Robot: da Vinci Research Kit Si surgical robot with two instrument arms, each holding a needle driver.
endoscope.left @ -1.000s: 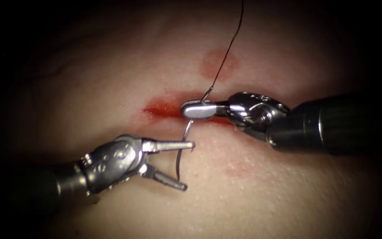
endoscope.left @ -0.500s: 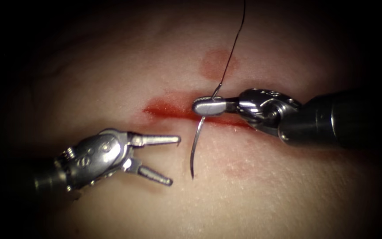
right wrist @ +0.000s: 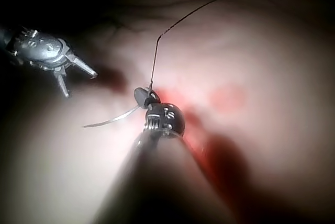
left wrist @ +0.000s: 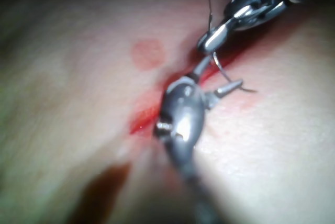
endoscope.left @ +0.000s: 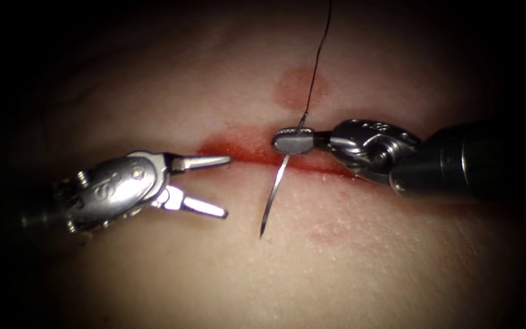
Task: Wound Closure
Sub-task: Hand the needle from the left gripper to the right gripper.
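Observation:
The tissue [endoscope.left: 153, 91] has a red cut [endoscope.left: 238, 150] running across it. My right tool [endoscope.left: 293, 141] comes in from the right and is shut on the curved needle [endoscope.left: 274, 189] close to its thread end, over the cut. The needle hangs free of the tissue and its tip points down at the skin below the cut. Dark thread [endoscope.left: 316, 67] rises from the needle's end. My left tool [endoscope.left: 226, 187] is open and holds nothing, left of the needle. The right wrist view shows the right tool [right wrist: 144, 97], needle [right wrist: 110, 119] and left tool [right wrist: 81, 85].
Red fluid stains the cut's edges, and a round pink mark [endoscope.left: 299, 85] lies above it beside the thread. The left wrist view shows the left tool [left wrist: 220, 75] at the cut, with the right tool [left wrist: 214, 38] just beyond.
The left tool, open around the needle's tip a second ago, has drawn back left and upward. The right tool has shifted right with the needle, which now hangs straighter.

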